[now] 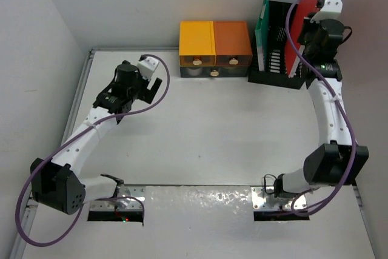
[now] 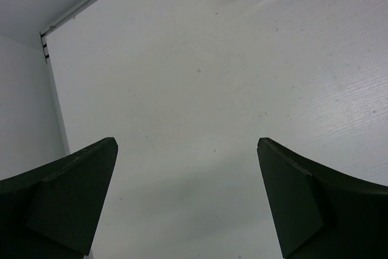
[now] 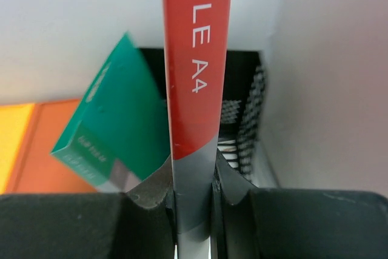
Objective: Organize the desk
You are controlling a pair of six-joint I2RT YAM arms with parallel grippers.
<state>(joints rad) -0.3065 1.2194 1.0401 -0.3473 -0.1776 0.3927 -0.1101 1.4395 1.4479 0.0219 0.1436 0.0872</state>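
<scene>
The white desk [image 1: 212, 131] fills the top view. My right gripper [image 3: 194, 201] is shut on the grey lower spine of a red A4 file [image 3: 197, 59], which is held tilted over the black mesh file rack [image 1: 276, 59] at the back right; in the top view the red file [image 1: 308, 13] rises above the rack. A green file [image 3: 115, 131] leans in the rack's left slot [image 1: 262, 28]. My left gripper [image 2: 188, 204] is open and empty above bare desk [image 2: 200, 89] at the back left [image 1: 151, 89].
A yellow and orange drawer box [image 1: 215, 50] stands at the back centre, left of the rack. White walls close in the left and back sides. A metal rail [image 1: 76, 101] runs along the desk's left edge.
</scene>
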